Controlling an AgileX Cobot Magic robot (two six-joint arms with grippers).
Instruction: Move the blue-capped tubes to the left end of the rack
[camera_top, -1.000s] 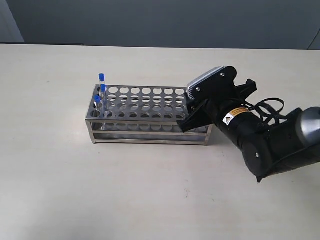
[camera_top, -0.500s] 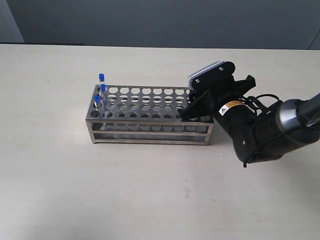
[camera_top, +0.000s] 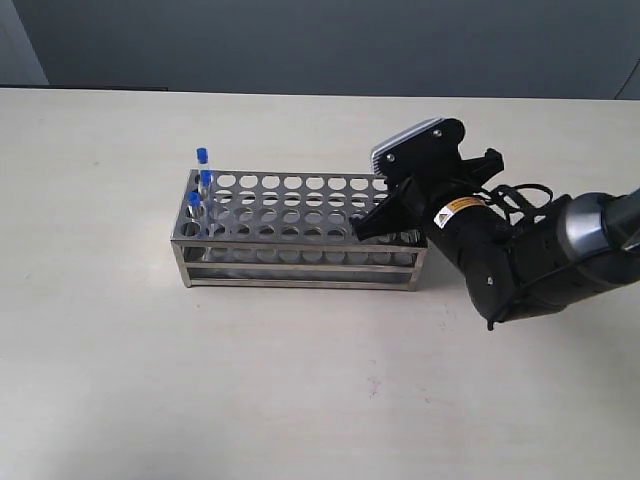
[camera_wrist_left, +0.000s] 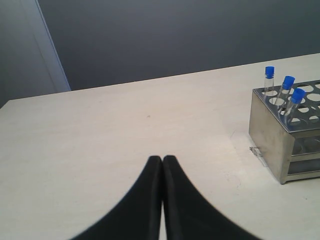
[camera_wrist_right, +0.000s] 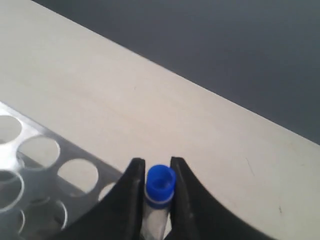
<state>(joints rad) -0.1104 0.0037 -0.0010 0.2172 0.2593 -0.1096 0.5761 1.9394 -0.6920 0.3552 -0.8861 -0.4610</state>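
Rack (camera_top: 300, 243) right end: right fingers (camera_wrist_right: 136, 180) pinch blue-capped tube (camera_wrist_right: 161, 184) | left fingers (camera_wrist_left: 156, 175): pressed together, holding nothing

1. I see the rack (camera_top: 300, 245) as polished metal, bright and reflecting.
2. The table (camera_top: 200, 380) looks matt and smooth.
3. The blue-capped tubes (camera_wrist_left: 287, 83) have clear bodies; glass or plastic, I cannot tell.
4. On the blue-capped tube (camera_wrist_right: 160, 186) the cap looks like smooth plastic with a soft sheen.
5. The left gripper (camera_wrist_left: 162, 160) and the right gripper (camera_wrist_right: 158, 165) have black, smooth, half-matt fingers (camera_wrist_left: 145, 200).
6. The right arm (camera_top: 520, 270) has a black, slightly glossy shell.
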